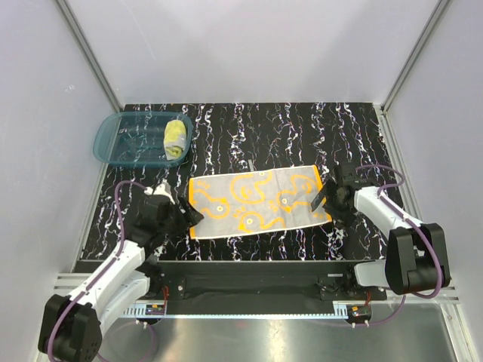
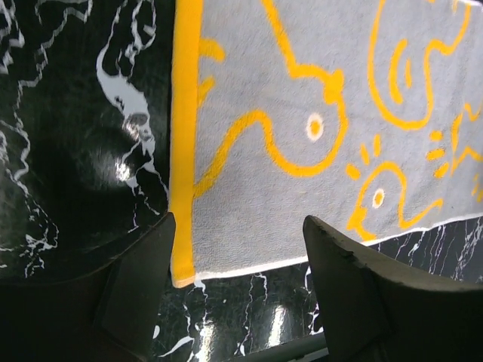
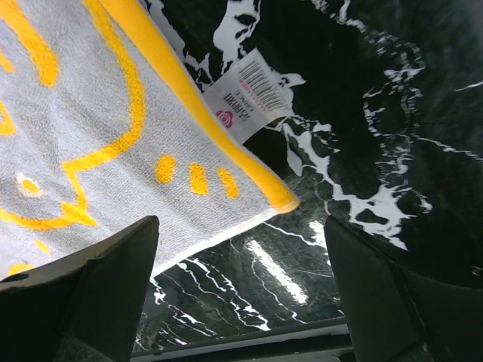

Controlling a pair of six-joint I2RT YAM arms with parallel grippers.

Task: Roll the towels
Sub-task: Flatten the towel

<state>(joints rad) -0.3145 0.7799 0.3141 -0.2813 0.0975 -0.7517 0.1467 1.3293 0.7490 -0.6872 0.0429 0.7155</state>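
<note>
Looks about halfway to me: the pale yellow towel sits rolled up in the teal basin, the orange towel lies flat on the counter, and the left pincer and right pincer gape wide at its near corners, gripping nothing.

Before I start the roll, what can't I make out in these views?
Top view: whether the yellow towel in the basin is tightly rolled; too small.
Both wrist views: most of the orange towel, cut off by frame edges.
Every view: its underside.
Right wrist view: tag print, too small.
</note>
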